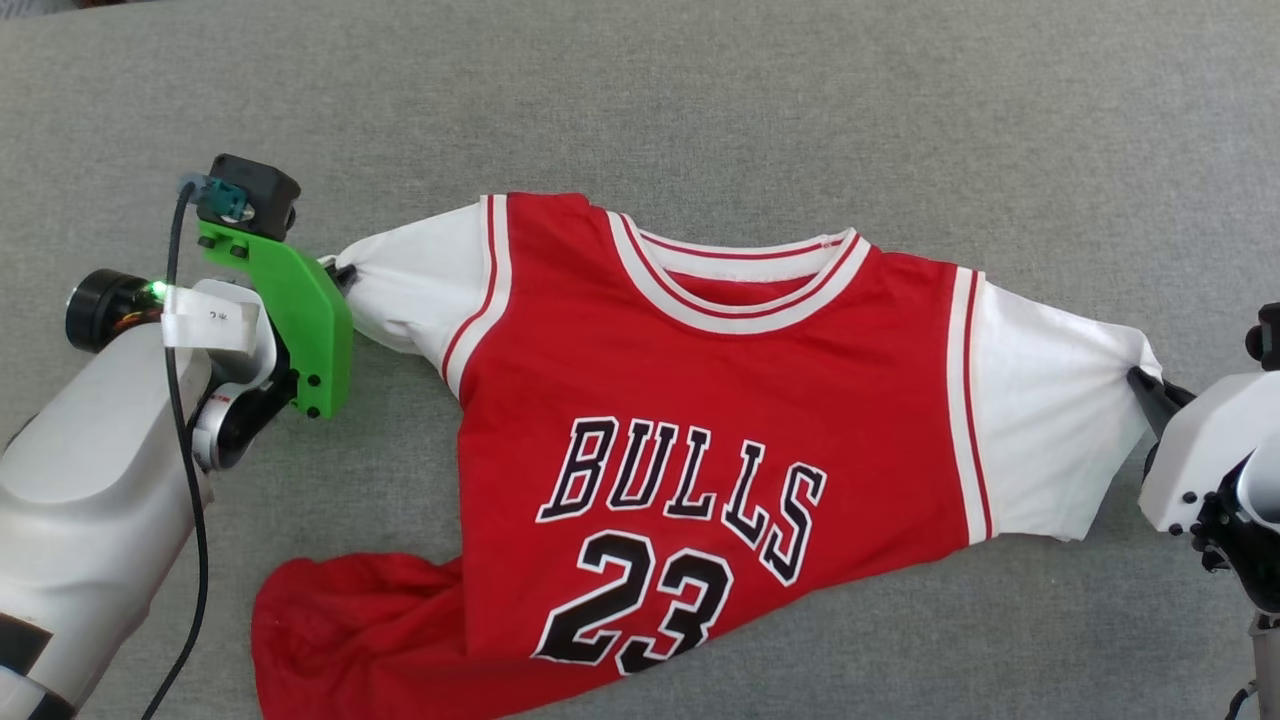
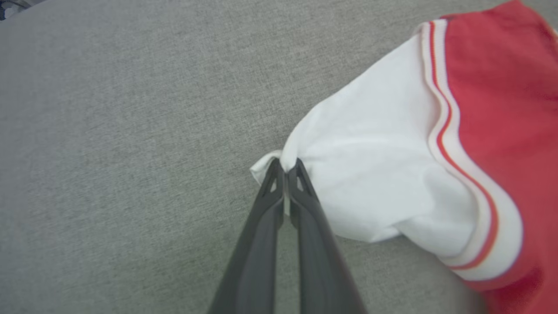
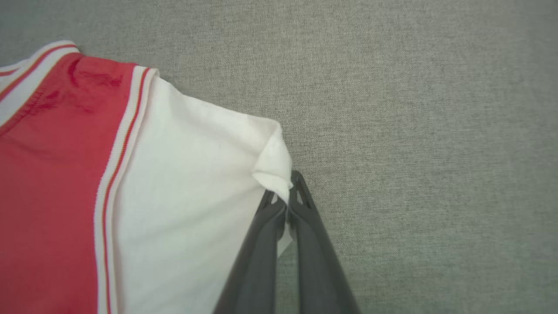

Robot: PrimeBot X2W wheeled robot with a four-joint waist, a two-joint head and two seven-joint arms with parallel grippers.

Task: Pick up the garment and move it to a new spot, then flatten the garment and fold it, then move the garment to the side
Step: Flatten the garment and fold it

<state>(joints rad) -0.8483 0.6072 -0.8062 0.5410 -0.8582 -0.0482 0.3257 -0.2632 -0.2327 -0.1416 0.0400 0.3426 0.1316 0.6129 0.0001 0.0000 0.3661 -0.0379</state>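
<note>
A grey woven fabric surface (image 1: 700,100) spreads across the head view, a fine heathered weave of pale and darker grey threads, lying flat and smooth. At 10 o'clock in that view, along the very top edge, a thin sliver (image 1: 60,5) of paler and brownish tone marks where the fabric ends; too little shows to tell what lies beyond. In the left wrist view the same cloth runs up to 10 o'clock, where a small dark corner (image 2: 9,8) sits past its edge, blurred. In the right wrist view the weave covers the side from 12 to 5 o'clock. The light is soft, even and white, and shadows on the cloth are faint and soft-edged.
</note>
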